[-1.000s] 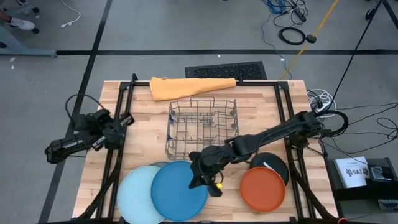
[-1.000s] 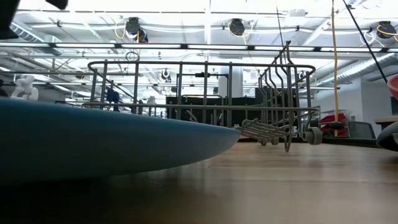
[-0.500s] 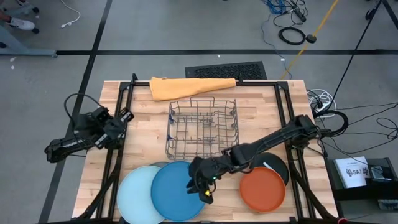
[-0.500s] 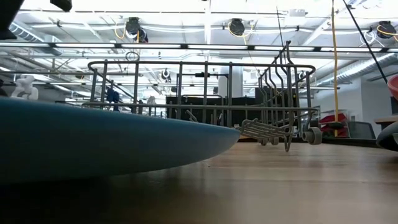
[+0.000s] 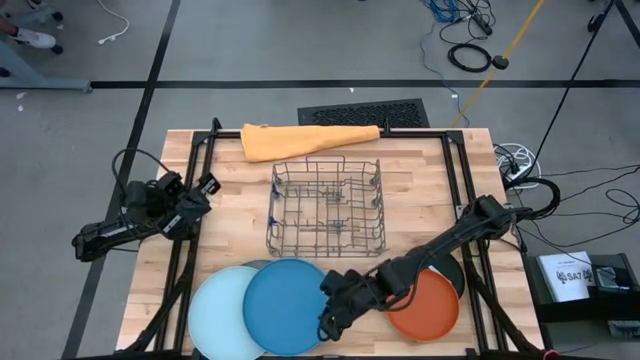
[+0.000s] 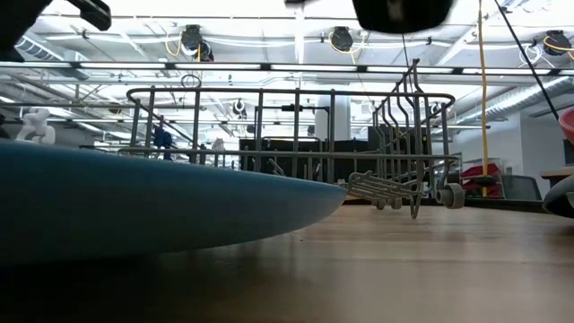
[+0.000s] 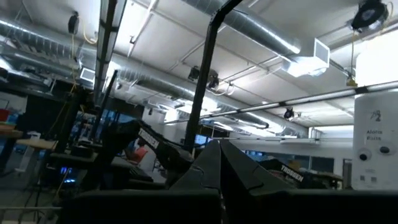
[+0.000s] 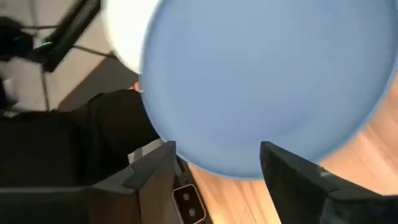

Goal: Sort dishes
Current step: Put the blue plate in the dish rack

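A blue plate (image 5: 285, 305) lies flat at the table's near edge, overlapping a light blue plate (image 5: 218, 318) on its left and a grey one (image 5: 262, 264) behind it. To its right an orange plate (image 5: 428, 308) lies against a black plate (image 5: 447, 268). My right gripper (image 5: 328, 322) hangs open over the blue plate's right near rim (image 8: 249, 168), slanting down, one finger (image 8: 155, 180) on each side of the rim and apart from it. My left gripper (image 5: 205, 187) is shut and raised at the table's left edge.
An empty wire dish rack (image 5: 327, 205) stands mid-table, behind the plates. A folded orange cloth (image 5: 305, 138) lies along the far edge. Bare wood shows between the rack and the right frame rail (image 5: 462, 190). In the low view the blue plate (image 6: 134, 206) fills the left foreground.
My right gripper has gone toward the table's near edge and slightly right, sinking along the blue plate's right rim. It has rolled about its own line and tipped further down, and its fingers have opened. The plates lie as before.
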Controlling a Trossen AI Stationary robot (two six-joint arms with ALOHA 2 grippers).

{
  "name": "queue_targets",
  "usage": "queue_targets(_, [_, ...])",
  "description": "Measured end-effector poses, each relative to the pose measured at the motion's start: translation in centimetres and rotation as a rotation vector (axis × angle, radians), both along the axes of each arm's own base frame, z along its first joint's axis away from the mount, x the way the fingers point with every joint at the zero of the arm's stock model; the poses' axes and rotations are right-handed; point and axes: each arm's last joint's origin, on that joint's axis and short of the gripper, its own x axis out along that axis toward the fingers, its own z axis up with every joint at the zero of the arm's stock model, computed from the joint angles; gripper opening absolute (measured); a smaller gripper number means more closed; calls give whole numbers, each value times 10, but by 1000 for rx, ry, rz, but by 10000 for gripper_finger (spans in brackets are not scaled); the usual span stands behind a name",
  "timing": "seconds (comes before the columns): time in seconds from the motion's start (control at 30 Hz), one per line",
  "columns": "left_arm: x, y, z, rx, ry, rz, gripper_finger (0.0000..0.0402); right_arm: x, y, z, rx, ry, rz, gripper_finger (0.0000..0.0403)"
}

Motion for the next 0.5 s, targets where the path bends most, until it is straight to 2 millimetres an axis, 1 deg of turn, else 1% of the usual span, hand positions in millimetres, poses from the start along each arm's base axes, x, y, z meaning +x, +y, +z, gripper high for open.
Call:
queue_targets(0.17, [0,0,-1,4,6,4,0,2,13,-29,40,83,-97,221])
queue_targets(0.27, [1,0,-2,34,9,10,0,1,19,-43,51,119,-168,220])
queue_targets(0.43, [2,0,-3,80,2,30,0,0,26,-62,69,156,-288,220])
queue_targets(0.5, [3,0,-4,85,13,37,0,-1,28,-64,79,156,-326,220])
